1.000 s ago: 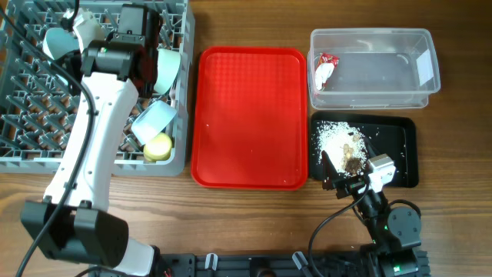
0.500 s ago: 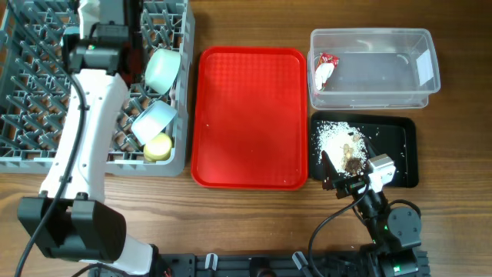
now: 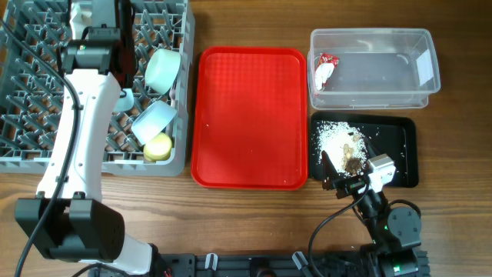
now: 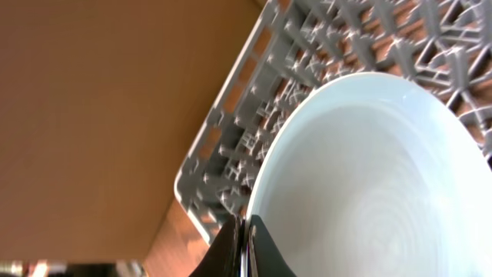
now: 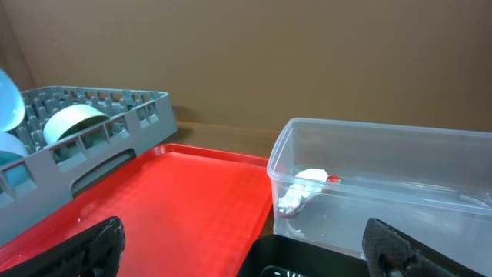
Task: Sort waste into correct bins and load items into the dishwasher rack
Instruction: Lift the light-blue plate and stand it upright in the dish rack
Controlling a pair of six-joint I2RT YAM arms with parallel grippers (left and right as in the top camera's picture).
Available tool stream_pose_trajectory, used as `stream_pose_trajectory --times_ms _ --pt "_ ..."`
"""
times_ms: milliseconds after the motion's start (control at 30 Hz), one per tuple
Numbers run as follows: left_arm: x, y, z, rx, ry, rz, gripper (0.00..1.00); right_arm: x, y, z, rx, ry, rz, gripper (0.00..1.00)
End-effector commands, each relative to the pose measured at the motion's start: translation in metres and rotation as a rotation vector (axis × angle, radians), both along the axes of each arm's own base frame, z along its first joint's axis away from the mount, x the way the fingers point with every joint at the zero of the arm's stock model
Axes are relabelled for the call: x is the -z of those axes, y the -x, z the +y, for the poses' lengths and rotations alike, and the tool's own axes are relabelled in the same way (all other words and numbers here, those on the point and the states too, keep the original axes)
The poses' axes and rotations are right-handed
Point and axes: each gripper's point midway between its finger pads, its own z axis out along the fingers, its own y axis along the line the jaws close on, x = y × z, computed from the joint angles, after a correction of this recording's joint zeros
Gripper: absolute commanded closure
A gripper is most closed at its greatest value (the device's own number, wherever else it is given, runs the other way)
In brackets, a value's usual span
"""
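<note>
Plate (image 4: 369, 192) is pinched by its rim in the left fingers (image 4: 234, 248), which are closed on it. It hangs edge-on over the far side of the rack (image 3: 31, 115).

- Pick an open slot and bring the plate down upright, so the rim drops between two peg rows and doesn't land on a peg tip.
- Stay clear of the bowl (image 3: 163, 68), what looks like the saucer (image 3: 154, 121) and the yellow cup (image 3: 158, 146), which crowd the rack's right side. The left and middle rows look free.
- Let go only once the pegs carry it. If it's tilted, my guess is it tips flat.

Right fingers (image 5: 92, 248) are spread wide with nothing in them, parked well above the near edge of the black tray (image 3: 400, 146). The scraps (image 3: 338, 137) are in that tray, the wrapper (image 3: 323, 71) is in the clear tub (image 3: 373, 68), and the red tray (image 3: 248, 115) sits between them and the rack on the desk (image 3: 231, 223).

Visibility limits:
- Overhead, the arm covers the plate and the slot under it.
- The wrist view is blurred and filled by the plate, so I can't judge how much gap is left to the pegs.
- There's a pale sliver beside the arm that I can't identify.
- I can't find the spoon or fork in any view.
</note>
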Motion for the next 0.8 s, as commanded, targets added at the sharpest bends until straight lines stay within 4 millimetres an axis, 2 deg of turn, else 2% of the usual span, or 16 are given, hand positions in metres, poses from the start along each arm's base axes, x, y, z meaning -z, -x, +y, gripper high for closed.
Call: stream_pose_trajectory --times_ms 0,200,300,367,467,633,767 --pt "0.005 0.013 0.004 -0.141 0.034 -0.111 0.96 -0.002 0.001 0.0 -0.006 0.01 -0.014 0.0" --pt "0.003 0.011 0.004 -0.137 0.03 -0.12 0.96 -0.002 0.001 0.0 -0.006 0.01 -0.014 0.0" --pt "-0.007 -0.008 0.003 -0.054 -0.008 -0.112 0.96 -0.002 0.001 0.0 -0.005 0.01 -0.014 0.0" --pt "-0.015 -0.031 -0.002 0.056 -0.027 -0.097 0.96 -0.002 0.001 0.0 -0.006 0.01 -0.014 0.0" --pt "-0.014 -0.055 -0.013 0.223 -0.001 -0.057 0.96 -0.002 0.001 0.0 -0.005 0.01 -0.014 0.0" --pt "-0.028 -0.069 -0.012 0.316 -0.083 -0.016 0.96 -0.002 0.001 0.0 -0.006 0.01 -0.014 0.0" --pt "-0.028 -0.071 -0.013 0.35 -0.1 0.016 0.96 -0.002 0.001 0.0 -0.006 0.01 -0.014 0.0"
